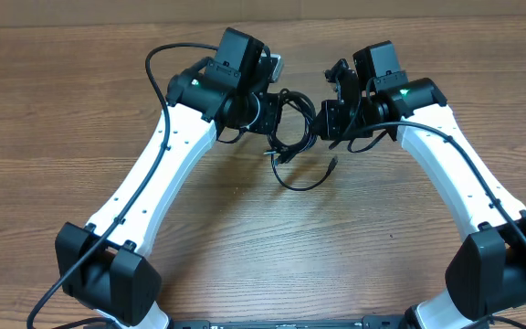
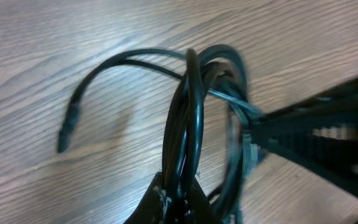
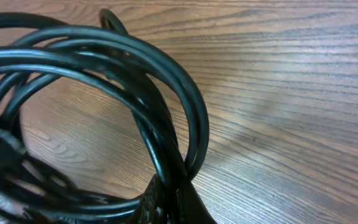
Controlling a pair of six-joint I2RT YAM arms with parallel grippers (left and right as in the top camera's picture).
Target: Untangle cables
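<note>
Clamped on the cables [image 1: 290, 137], my left claw [image 1: 270, 111] and my right claw [image 1: 325, 119] faced each other in the overhead view. The left sat at nine o'clock of the bundle and the right at three, with the black loops bunched between them. One loose tail ran out toward five o'clock and ended in a small plug [image 1: 333, 164] hanging above the wooden table [image 1: 245, 238]. From my left wrist, my fingertips [image 2: 166, 200] were pinched together at six o'clock on several strands of an upright loop. The free tail arched away to nine o'clock. The right claw came in from three o'clock, too blurred to read closely. From my right wrist, my fingers met at six o'clock on the foot of a stack of glossy coils that filled the frame from nine round to one o'clock. How many cords were in that pinch I could not tell. I judged the cords light and limp, with enough spring to hold their curl and a smooth jacket that might slide under a weak pinch. They seemed tough enough, though a plug joint would dislike a hard yank. A better hold, I thought, would be a single strand near that free tail, not the whole thick bunch.
</note>
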